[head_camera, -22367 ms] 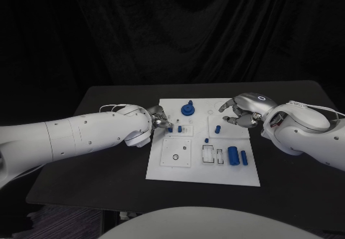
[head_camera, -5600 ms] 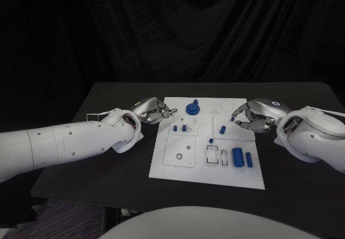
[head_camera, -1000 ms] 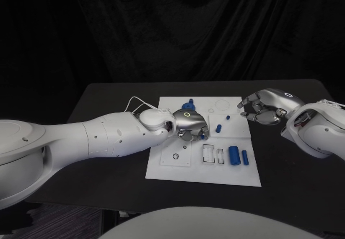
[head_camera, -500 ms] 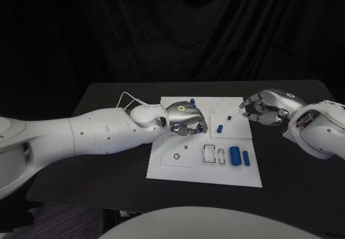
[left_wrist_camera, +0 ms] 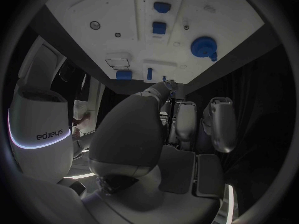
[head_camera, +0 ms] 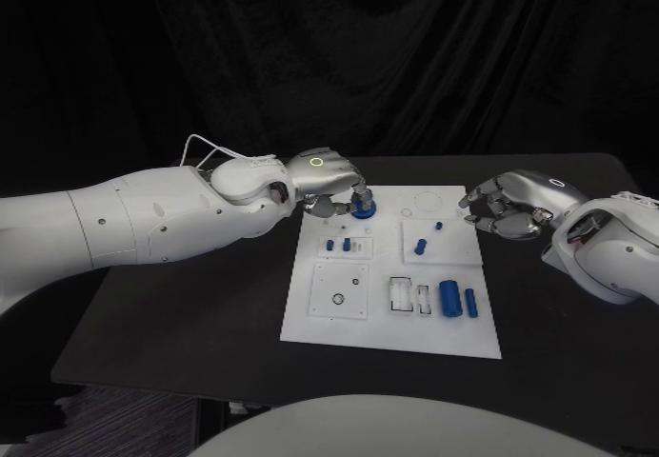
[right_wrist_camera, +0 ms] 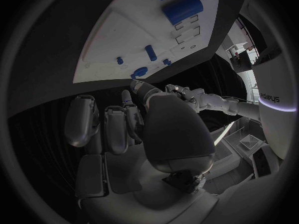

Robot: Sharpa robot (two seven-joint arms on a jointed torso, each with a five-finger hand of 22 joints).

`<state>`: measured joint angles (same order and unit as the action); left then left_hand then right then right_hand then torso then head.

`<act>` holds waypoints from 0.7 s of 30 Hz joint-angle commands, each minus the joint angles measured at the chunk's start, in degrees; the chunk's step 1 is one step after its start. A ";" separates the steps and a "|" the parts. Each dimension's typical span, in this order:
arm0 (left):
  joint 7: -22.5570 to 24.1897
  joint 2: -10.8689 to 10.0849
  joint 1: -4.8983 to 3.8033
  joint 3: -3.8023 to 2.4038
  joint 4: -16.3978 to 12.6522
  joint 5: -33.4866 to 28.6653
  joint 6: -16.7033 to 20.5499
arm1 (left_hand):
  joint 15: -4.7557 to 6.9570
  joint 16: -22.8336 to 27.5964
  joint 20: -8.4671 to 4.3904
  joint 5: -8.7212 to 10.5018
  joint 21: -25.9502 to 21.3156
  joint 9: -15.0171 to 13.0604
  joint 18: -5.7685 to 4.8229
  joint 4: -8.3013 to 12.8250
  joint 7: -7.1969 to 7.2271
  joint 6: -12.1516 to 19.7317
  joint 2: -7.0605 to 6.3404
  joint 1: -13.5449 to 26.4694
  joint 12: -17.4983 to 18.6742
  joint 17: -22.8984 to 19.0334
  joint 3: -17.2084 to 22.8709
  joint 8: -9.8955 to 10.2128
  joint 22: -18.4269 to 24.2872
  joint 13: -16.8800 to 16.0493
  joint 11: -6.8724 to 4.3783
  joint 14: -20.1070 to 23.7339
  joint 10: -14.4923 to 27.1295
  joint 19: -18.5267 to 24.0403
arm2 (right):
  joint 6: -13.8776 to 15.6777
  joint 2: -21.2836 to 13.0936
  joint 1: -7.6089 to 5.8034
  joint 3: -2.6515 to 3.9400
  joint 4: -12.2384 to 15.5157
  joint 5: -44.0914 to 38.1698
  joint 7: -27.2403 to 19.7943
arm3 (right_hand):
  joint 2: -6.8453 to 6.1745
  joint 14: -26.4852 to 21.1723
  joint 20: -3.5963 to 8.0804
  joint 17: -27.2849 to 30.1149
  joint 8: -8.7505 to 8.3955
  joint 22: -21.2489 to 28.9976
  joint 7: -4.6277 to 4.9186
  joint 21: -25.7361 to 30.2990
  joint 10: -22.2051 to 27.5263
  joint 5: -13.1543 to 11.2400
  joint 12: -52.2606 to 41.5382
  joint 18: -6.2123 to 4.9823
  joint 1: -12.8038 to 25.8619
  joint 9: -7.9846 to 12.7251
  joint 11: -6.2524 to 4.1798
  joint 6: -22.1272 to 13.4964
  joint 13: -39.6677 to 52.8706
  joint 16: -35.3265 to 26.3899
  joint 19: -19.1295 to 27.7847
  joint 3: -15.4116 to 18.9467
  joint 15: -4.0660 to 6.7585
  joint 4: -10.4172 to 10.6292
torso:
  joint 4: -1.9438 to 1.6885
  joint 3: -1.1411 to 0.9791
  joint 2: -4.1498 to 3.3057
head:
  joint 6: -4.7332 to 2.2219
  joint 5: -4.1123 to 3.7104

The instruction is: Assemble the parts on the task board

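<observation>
The white task board point(head_camera: 391, 324) lies mid-table. A round blue part point(head_camera: 363, 208) stands at its far edge, also seen as the round blue part point(left_wrist_camera: 202, 47). Two small blue pegs point(head_camera: 338, 245) stand in a block, and two more pegs point(head_camera: 422, 246) sit to their right. A thick blue cylinder point(head_camera: 449, 297) and a thinner one point(head_camera: 469, 303) lie near the front right. My left hand point(head_camera: 329, 181) hovers just left of the round part, fingers closed, holding a small blue peg. My right hand point(head_camera: 511, 205) stays curled off the board's right edge, with nothing seen in it.
The board carries a square plate with a ring hole point(head_camera: 338, 290) and two small rectangular slots point(head_camera: 409, 293). Black table point(head_camera: 179, 314) surrounds the board on all sides, with a dark curtain behind.
My left hand has lifted off the two pegs in the middle of the board and moved toward the far edge, next to the round blue part. The right hand has stayed put.
</observation>
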<state>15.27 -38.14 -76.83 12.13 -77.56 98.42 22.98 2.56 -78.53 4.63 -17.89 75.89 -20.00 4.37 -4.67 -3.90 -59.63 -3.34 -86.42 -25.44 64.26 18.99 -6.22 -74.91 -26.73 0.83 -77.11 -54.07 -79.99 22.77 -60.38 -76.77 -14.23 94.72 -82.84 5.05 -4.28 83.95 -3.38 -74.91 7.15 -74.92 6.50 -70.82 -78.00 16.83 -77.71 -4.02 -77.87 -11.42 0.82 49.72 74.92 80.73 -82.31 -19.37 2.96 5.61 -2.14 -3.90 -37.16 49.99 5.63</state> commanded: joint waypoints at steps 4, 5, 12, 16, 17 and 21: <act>-1.05 0.15 -0.35 0.00 2.51 -0.06 -1.07 | 0.13 -0.32 0.15 0.41 0.33 -0.16 -0.95 -0.31 0.10 -0.49 0.01 0.46 0.55 -0.01 -0.08 0.00 -10.57 0.31 -0.12 -0.37 -0.59 -0.52 | -0.23 0.21 -0.01 0.04 -0.20 -0.06 1.03 | 0.28 1.91 0.15 -0.56 0.07 -9.56 0.02 0.20 -0.07 0.27 0.16 -0.17 0.11 0.06 -0.13 -0.11 0.74 -0.08 -0.18 0.02 0.11 0.23 | -0.03 0.00 -0.05 | 0.01 -0.01; -1.07 0.32 -0.30 0.00 3.17 -0.06 -1.03 | 0.15 -0.25 0.16 0.44 0.28 -0.15 -0.93 -0.31 0.13 -0.43 0.00 0.46 0.63 -0.18 -0.07 0.04 -10.55 0.37 -0.14 -0.28 -0.65 -0.49 | -0.19 0.22 0.00 0.04 -0.21 -0.06 1.02 | 0.28 1.91 0.15 -0.56 0.07 -9.56 0.02 0.20 -0.07 0.27 0.16 -0.17 0.11 0.06 -0.13 -0.11 0.74 -0.08 -0.18 0.02 0.11 0.23 | -0.01 -0.01 -0.06 | 0.01 0.01; -1.47 1.46 0.67 0.00 6.58 -0.06 -1.52 | 0.21 -0.02 0.18 0.62 0.06 -0.17 -0.88 -0.39 0.13 -0.37 -0.10 0.64 0.98 -0.65 -0.12 0.11 -10.48 0.60 -0.14 -0.05 -0.84 -0.34 | -0.27 0.15 0.05 0.04 -0.27 -0.06 0.97 | 0.28 1.94 0.15 -0.64 0.07 -9.54 0.02 0.27 -0.04 0.27 0.19 -0.18 0.09 0.07 -0.13 -0.11 0.71 -0.03 -0.15 0.02 0.11 0.23 | -0.02 0.12 -0.21 | 0.01 0.27; -1.59 1.98 1.18 0.00 7.61 -0.06 -2.29 | 0.23 0.23 0.20 0.82 -0.23 -0.16 -0.82 -0.50 0.16 -0.19 -0.11 0.82 1.36 -1.11 -0.13 0.25 -10.39 0.84 -0.17 0.22 -0.98 -0.14 | -0.33 0.20 0.05 0.04 -0.32 -0.06 0.98 | 0.28 1.94 0.15 -0.64 0.07 -9.54 0.02 0.27 -0.04 0.27 0.19 -0.18 0.09 0.07 -0.13 -0.11 0.71 -0.03 -0.15 0.02 0.11 0.23 | 0.05 0.15 -0.22 | 0.01 0.42; -1.63 2.13 1.35 0.00 7.87 -0.06 -2.52 | 0.23 0.29 0.21 0.85 -0.30 -0.16 -0.80 -0.52 0.17 -0.15 -0.11 0.84 1.42 -1.22 -0.12 0.28 -10.37 0.88 -0.17 0.29 -1.00 -0.09 | -0.33 0.21 0.05 0.04 -0.33 -0.06 0.97 | 0.28 1.94 0.15 -0.64 0.07 -9.54 0.02 0.27 -0.04 0.27 0.19 -0.18 0.09 0.07 -0.13 -0.11 0.71 -0.03 -0.15 0.02 0.11 0.23 | 0.05 0.20 -0.29 | 0.01 0.39; -1.79 2.62 2.03 0.00 8.61 -0.06 -3.18 | 0.23 0.44 0.22 0.95 -0.44 -0.16 -0.77 -0.58 0.18 -0.11 -0.07 0.94 1.59 -1.50 -0.14 0.32 -10.33 0.98 -0.18 0.46 -1.08 0.00 | -0.42 0.26 0.06 0.04 -0.36 -0.06 0.96 | 0.28 1.93 0.15 -0.60 0.07 -9.55 0.04 0.21 -0.04 0.25 0.20 -0.17 0.10 0.08 -0.12 -0.10 0.70 -0.05 -0.18 0.02 0.11 0.26 | -0.04 0.35 -0.41 | 0.01 0.25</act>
<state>13.73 -35.73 -75.03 12.18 -69.10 98.42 21.14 2.77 -78.31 4.84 -17.14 75.64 -20.21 4.37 -4.83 -3.77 -59.68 -3.56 -86.19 -24.11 62.78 18.83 -6.19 -74.91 -25.80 0.64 -76.89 -54.88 -80.19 22.64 -60.14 -76.76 -14.23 94.36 -82.82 5.14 -4.28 83.95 -3.38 -74.91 7.16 -74.91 6.50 -70.82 -78.00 16.83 -77.71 -4.02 -77.87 -11.43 0.82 49.72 74.91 80.73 -82.31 -19.37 2.96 5.60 -2.14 -3.65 -37.47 49.99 5.95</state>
